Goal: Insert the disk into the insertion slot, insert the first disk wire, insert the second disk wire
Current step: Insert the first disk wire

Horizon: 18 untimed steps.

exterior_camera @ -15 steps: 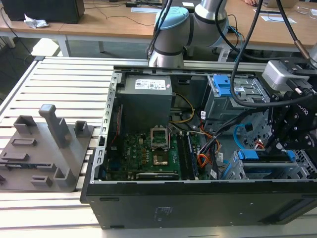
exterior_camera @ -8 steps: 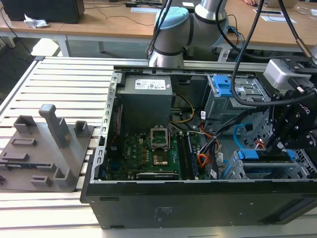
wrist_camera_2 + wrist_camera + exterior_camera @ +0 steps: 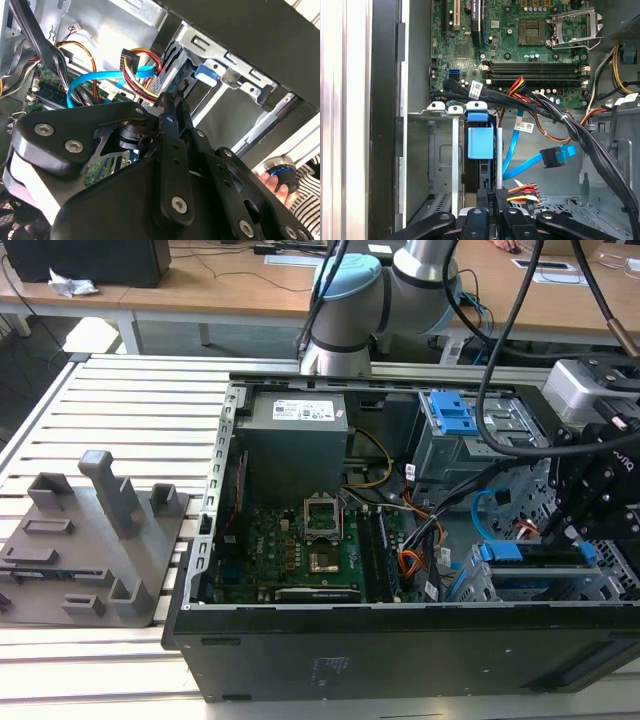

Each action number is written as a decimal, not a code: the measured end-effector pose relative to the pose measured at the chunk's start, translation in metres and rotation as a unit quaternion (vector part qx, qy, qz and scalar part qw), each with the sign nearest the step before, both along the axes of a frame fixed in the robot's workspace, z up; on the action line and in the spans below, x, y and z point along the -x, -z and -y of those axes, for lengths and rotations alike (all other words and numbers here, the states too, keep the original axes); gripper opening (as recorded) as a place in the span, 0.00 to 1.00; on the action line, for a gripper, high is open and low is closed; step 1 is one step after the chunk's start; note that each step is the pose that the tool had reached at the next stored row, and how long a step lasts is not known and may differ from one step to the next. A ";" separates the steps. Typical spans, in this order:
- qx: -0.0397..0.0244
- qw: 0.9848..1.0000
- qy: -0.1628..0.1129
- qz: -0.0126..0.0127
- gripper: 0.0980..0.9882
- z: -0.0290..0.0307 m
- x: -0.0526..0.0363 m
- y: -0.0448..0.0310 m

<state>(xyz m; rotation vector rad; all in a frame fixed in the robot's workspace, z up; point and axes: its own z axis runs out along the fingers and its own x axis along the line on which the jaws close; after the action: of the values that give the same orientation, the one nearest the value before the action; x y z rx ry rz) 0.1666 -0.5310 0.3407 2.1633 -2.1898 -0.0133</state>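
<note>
I see the open case (image 3: 400, 650) lying on the table (image 3: 130, 400), with the green board (image 3: 310, 540) showing inside it. The claw (image 3: 565, 533) is down in the corner of the case at the exterior view's right. The disk (image 3: 535, 553) stands on its thin edge inside the slot (image 3: 530, 585), and its blue frame sticks out at both ends. In the first wrist view I look straight down at the disk (image 3: 480, 142) between the slot's (image 3: 454, 150) pale rails, and the claw (image 3: 491, 194) is right at the end of the disk nearest to it. In the second wrist view the claw's (image 3: 175, 102) two fingers are drawn close together. They look closed to me, but I cannot tell if they pinch the disk or just touch it. A blue wire (image 3: 520, 167) curls beside the disk, and its plug (image 3: 560, 156) lies apart from the disk. A plug with red, yellow and black wires (image 3: 522, 191) sits just beside the claw. A taller bay with a blue latch (image 3: 455, 415) stands behind the slot. A grey tray (image 3: 90, 540) with blocks rests on the table, well apart from the case. In the second wrist view a hand (image 3: 270, 181) holds a round knob (image 3: 282, 172) outside the case
</note>
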 end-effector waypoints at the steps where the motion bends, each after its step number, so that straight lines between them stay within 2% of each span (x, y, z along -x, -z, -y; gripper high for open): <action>1: 0.000 1.000 0.000 0.000 0.08 0.0000 -0.0013 0.0003; 4: 0.000 1.000 0.000 -0.002 0.08 0.0000 -0.0047 0.0010; 7: 0.000 1.000 0.002 -0.002 0.08 0.0010 -0.0061 0.0015; 14: -0.015 1.000 0.003 -0.002 0.08 0.0055 -0.0057 0.0037; 18: -0.015 1.000 0.003 -0.002 0.08 0.0084 -0.0057 0.0061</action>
<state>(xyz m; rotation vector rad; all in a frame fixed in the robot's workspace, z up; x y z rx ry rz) 0.1723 -0.5394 0.3346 2.1711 -2.2080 -0.0510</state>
